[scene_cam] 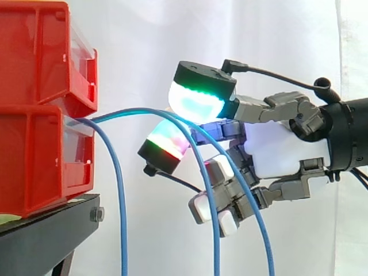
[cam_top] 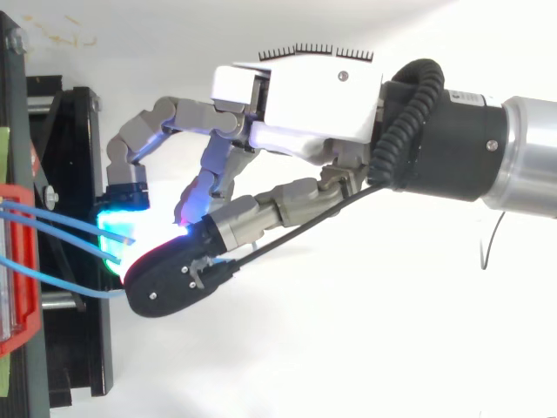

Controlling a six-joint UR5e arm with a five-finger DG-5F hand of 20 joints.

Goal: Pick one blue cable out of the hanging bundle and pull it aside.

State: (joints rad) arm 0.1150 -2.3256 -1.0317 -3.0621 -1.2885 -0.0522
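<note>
Right of red bins (scene_cam: 40, 115), robot hand (scene_cam: 282, 150) sits level with lower bin's mouth, reaching into bundle. Blue cables (scene_cam: 121, 201) leave that mouth, arch rightward, then hang down: one close beside bins, two further right, crossing robot hand. You cannot tell whether it grips any strand. Judged progress: approach done, robot hand among cables; no strand looks drawn away from others. Left for you: confirm hold on single cable, then pull aside, away from bins.
</note>
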